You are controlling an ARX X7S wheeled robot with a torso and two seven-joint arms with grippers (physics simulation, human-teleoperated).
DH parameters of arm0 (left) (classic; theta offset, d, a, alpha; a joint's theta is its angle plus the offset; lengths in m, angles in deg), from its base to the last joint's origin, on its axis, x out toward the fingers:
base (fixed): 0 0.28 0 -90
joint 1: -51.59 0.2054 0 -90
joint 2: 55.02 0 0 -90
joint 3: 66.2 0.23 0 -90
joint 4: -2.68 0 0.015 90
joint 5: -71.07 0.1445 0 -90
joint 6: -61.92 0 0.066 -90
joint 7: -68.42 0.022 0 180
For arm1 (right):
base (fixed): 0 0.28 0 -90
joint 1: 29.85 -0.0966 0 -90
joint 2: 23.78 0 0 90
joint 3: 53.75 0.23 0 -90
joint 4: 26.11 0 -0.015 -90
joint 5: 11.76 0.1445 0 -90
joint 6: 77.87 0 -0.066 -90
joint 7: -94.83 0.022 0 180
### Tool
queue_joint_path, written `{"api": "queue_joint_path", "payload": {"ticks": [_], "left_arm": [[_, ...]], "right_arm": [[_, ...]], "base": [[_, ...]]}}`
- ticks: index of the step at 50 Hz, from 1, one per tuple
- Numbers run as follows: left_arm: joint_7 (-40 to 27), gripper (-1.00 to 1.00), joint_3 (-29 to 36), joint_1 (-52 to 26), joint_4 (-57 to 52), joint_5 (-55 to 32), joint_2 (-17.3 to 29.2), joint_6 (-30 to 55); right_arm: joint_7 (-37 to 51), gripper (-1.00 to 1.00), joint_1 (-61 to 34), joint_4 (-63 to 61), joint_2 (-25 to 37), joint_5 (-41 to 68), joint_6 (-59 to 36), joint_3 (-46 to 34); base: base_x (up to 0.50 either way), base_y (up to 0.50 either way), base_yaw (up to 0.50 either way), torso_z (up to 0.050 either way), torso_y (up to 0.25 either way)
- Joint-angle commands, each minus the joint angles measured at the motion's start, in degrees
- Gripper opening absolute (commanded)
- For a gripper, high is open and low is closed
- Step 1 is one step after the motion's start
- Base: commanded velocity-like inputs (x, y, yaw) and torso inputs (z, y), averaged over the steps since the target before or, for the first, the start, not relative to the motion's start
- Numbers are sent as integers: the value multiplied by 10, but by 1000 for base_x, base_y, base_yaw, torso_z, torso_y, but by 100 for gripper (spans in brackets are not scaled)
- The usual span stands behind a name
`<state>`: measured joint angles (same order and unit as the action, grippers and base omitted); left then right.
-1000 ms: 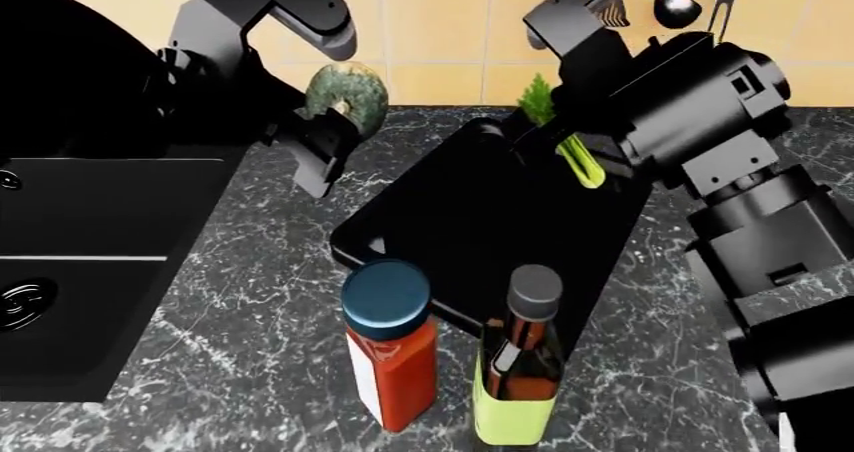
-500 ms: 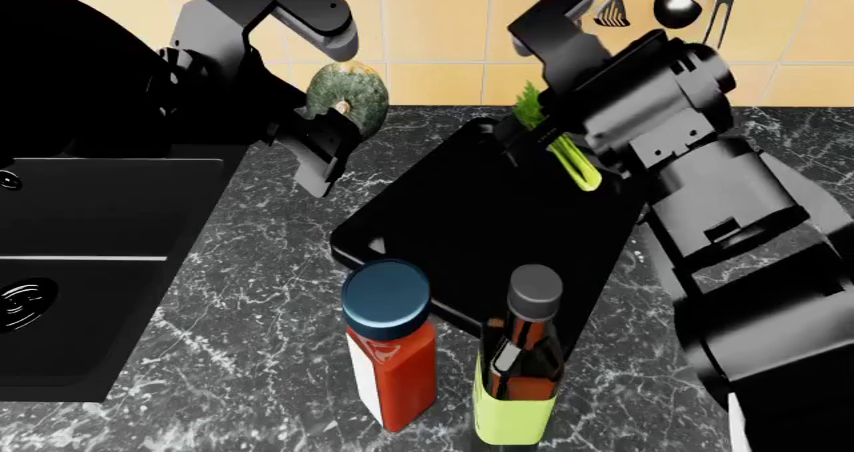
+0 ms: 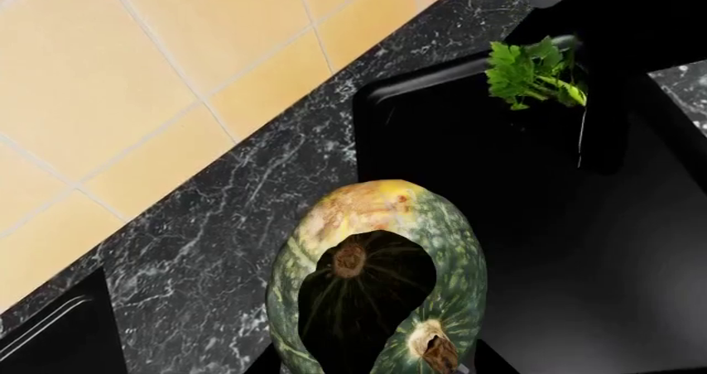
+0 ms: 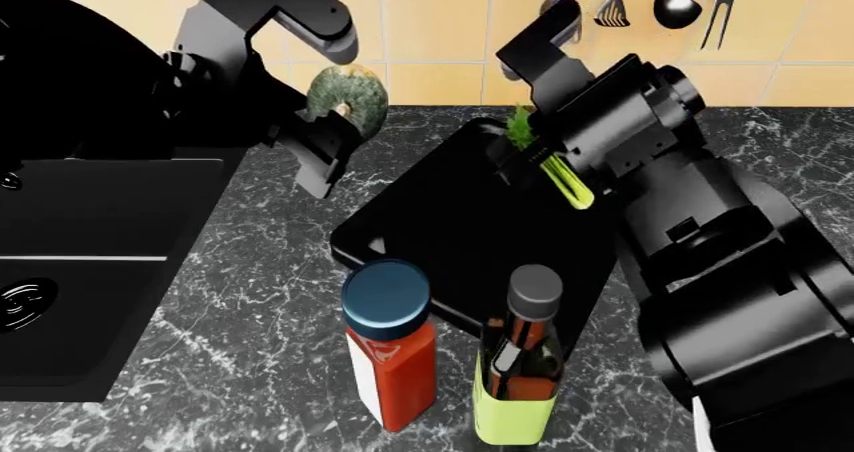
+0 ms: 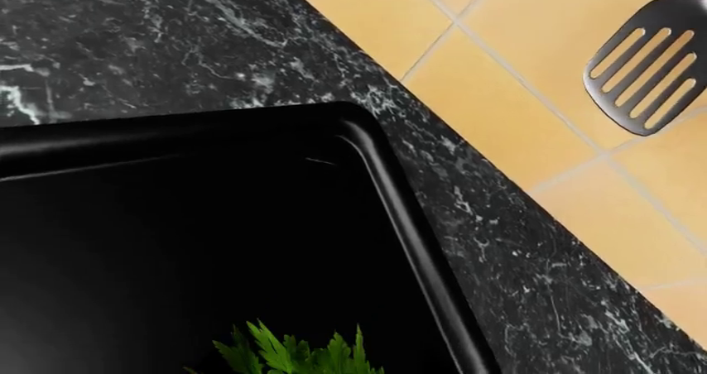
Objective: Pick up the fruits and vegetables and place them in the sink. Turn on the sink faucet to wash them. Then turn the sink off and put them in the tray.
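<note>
Dark marble-look surface (image 4: 254, 312) with yellow tile behind it and some utensils hanging on the wall, that was my view. I had the small round ribbed dark-green squash (image 4: 346, 94) up in the air in the left gripper (image 4: 320, 132), fingers closed on it. In the left wrist view it filled the lower part of the picture, so it was clearly in the grip.

The leafy light-green celery bunch (image 4: 558, 172) was in the right gripper (image 4: 541, 157), also clamped as far as I could judge from the head view. The fingers themselves were mostly hidden by the arm. It hung right over the far end of the shallow glossy black tray (image 4: 454, 232), leaves pointing toward the wall, stalk angled down toward me.

The thing that mattered: the squash sat between the deep matte-black sink basin (image 4: 94, 272) and the tray, above bare surface. The tray was just beside it on its right, and the left arm was the nearer one for that side. My guess was the squash only needed a short sideways carry, well behind the red sauce bottle with blue cap (image 4: 388, 342) and the yellow-green oil bottle (image 4: 521, 372) up front.
</note>
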<state>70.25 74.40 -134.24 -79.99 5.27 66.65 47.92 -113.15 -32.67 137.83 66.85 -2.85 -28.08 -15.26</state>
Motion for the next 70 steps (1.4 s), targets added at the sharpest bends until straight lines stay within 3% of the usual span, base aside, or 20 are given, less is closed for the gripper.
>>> {"api": "queue_joint_path", "payload": {"ticks": [1, 16, 22, 27, 46, 52, 56, 70], "left_arm": [[-7, -100, -1, 3, 0, -1, 1, -4], [11, -100, 12, 4, 12, 11, 2, -22], [-3, -100, 5, 4, 5, 0, 1, -14], [-14, -100, -1, 2, -1, -10, 0, -5], [-1, -100, 14, 2, 8, -1, -4, -16], [44, -100, 39, -4, 31, 21, -16, -38], [108, -100, 75, -16, 65, 47, -37, -60], [374, -100, 215, -72, 276, 147, -174, -151]], "right_arm": [[-3, 100, 2, 10, -5, -18, 19, 4], [-3, 100, -29, 7, 6, -19, 34, 28], [4, 100, 3, -225, 88, 5, -94, 47], [-2, 100, 24, -349, 134, 27, -150, 63], [4, 100, 46, -491, 194, 49, -236, 82], [22, 100, 66, -604, 239, 63, -298, 110], [35, 100, 85, -673, 268, 74, -336, 135], [65, 100, 109, -772, 296, 90, -407, 183]], "base": [[0, 0, 0, 0, 0], [0, 0, 0, 0, 1], [0, 0, 0, 2, 0], [0, 0, 0, 0, 2], [0, 0, 0, 0, 0], [0, 0, 0, 0, 0], [0, 0, 0, 0, 0], [0, 0, 0, 0, 1]]}}
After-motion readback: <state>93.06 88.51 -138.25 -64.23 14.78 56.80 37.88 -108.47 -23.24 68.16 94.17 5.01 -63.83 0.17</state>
